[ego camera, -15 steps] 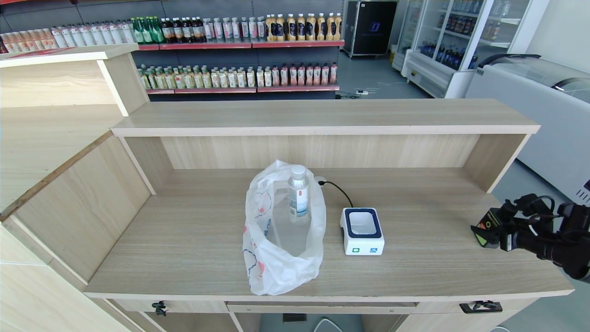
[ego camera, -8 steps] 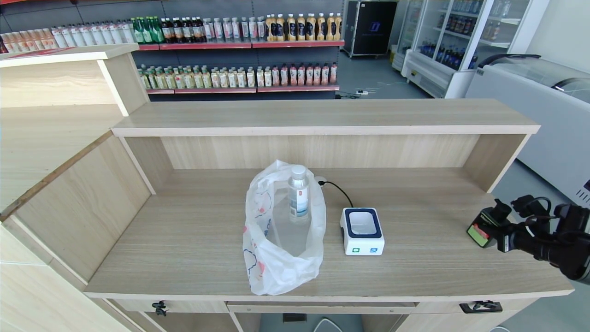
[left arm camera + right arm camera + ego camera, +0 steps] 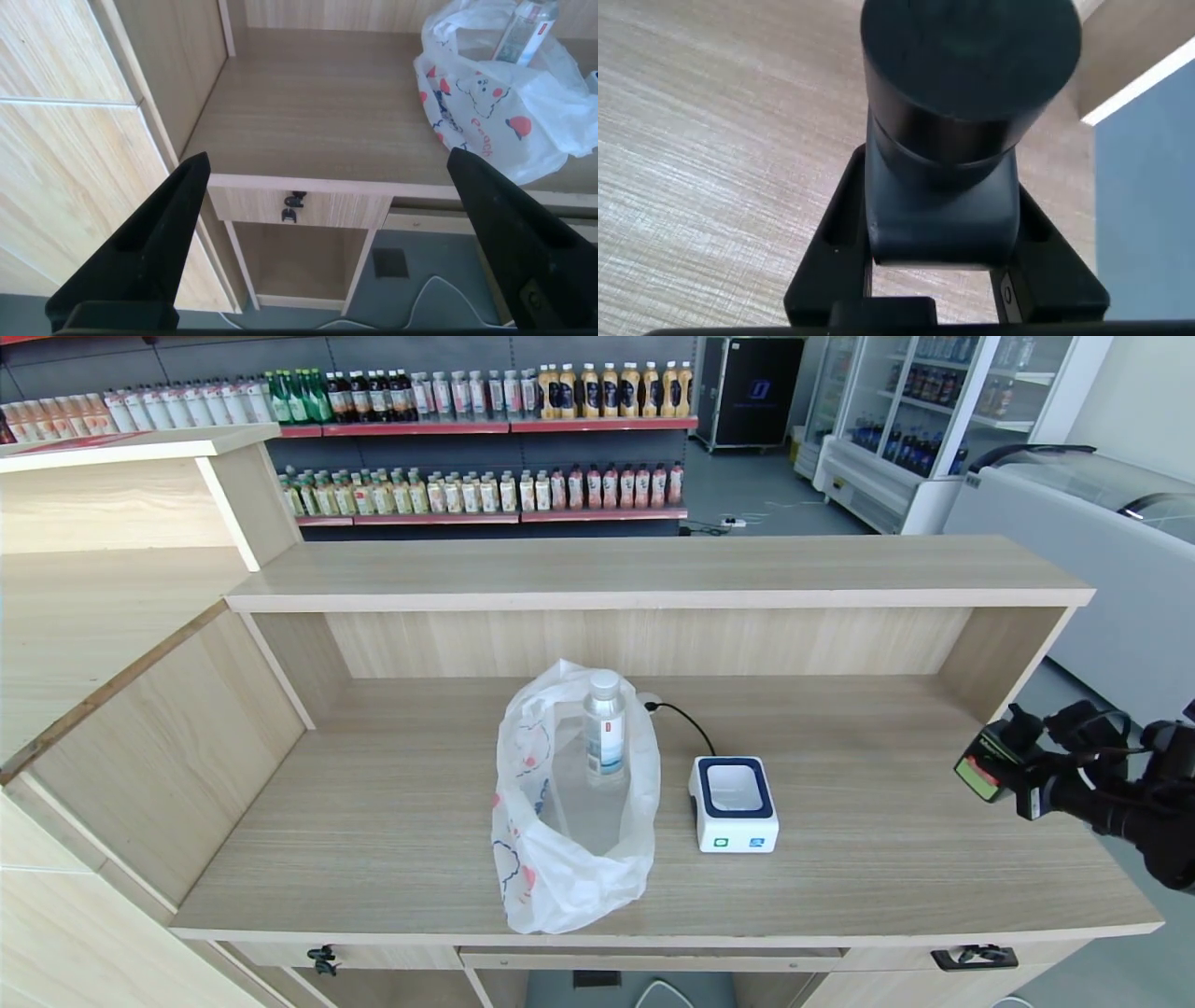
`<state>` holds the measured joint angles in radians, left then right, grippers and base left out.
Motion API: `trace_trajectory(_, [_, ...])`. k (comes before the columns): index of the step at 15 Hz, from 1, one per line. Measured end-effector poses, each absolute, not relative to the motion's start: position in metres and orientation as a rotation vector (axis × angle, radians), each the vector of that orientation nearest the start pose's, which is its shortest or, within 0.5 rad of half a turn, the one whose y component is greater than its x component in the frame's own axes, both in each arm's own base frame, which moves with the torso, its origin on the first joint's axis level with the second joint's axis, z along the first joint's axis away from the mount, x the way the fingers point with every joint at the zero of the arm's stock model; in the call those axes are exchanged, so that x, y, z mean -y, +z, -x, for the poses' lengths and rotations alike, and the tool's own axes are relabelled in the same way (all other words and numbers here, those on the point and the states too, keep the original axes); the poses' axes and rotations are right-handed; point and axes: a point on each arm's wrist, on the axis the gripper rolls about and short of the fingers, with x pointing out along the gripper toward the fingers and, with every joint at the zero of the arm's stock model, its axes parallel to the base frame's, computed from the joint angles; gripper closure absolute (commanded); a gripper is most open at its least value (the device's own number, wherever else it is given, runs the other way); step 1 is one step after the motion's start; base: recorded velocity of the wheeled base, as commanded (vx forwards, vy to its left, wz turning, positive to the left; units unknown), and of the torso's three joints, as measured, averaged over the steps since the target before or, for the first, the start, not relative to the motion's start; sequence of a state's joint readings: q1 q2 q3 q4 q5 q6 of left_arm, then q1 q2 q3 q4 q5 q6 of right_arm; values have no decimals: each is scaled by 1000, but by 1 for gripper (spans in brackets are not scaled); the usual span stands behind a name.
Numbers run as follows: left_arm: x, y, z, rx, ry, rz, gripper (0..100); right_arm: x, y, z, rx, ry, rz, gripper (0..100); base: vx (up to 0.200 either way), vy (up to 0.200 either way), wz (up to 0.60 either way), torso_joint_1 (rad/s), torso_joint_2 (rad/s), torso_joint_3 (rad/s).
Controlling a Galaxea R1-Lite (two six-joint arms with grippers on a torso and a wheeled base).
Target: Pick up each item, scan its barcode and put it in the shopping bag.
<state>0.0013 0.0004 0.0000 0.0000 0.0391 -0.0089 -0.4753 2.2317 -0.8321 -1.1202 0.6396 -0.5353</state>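
While the long wooden surface (image 3: 373,821) takes up most of the head view, the task's things sit near its middle. A white printed shopping bag (image 3: 560,868) stands open there. A clear water bottle (image 3: 605,737) with a red-and-blue label stands upright inside it, so one item appears to be bagged already. Just beside the bag, on the robot's right, the white barcode scanner (image 3: 735,803) lies with its window facing up, its black cable (image 3: 686,721) running back toward the rear wall.

Well apart from the scanner, over the right end of the surface, the right tool (image 3: 1004,758) is clamped on a dark square bottle whose green-and-red end faces the bag. The right wrist view shows the bottle's dark body (image 3: 971,75) gripped above the wood grain. Judging by that distance, this item has yet to pass over the scanner and go into the bag. The left tool (image 3: 327,159) hangs with its jaws wide apart and holding nothing, off the front left edge of the surface. No other loose items lie on the wood, so this bottle may be the last.
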Motion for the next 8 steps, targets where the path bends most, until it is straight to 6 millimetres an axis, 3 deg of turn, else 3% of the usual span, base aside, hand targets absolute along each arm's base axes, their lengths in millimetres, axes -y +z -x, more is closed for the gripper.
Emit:
trace_trajectory(2, [-1,75,23,0,41,9,0,144,91,-332,-101,238,528,100,0,0,0,0,0,0])
trace_trajectory(4, [-1,75,23,0,41,9,0,111,138,-307,25,268,746,100,0,0,0,0,0,0])
trace_trajectory(6, [-1,75,23,0,41,9,0,66,177,-280,178,329,985,100,0,0,0,0,0,0])
trace_trajectory(8, [-1,75,23,0,41,9,0,17,202,-248,367,421,1282,100,0,0,0,0,0,0])
